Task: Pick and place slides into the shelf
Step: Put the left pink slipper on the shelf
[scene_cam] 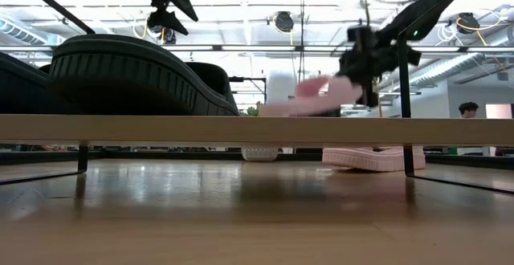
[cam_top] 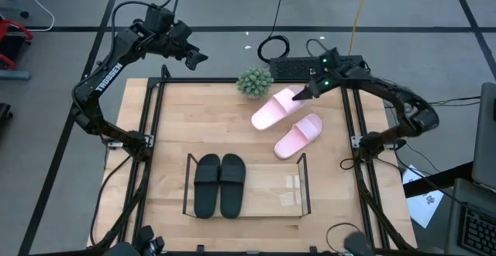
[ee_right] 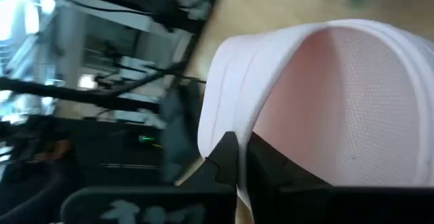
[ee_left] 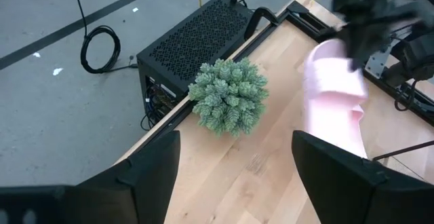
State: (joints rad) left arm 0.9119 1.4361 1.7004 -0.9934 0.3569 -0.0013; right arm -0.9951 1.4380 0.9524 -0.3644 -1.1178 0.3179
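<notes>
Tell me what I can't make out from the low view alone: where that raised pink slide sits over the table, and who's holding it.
Observer: The right gripper holds one pink slide by its end, lifted at the table's far right, near the small green plant.
Operator: Report the shelf.
Observer: Both black slides lie side by side in the left half of the shelf; the right half is free.
Operator: Give me the other pink one.
Observer: The second pink slide lies on the table between the lifted one and the shelf.
Operator: And the left arm.
Observer: The left gripper hangs open beyond the table's far edge.
</notes>
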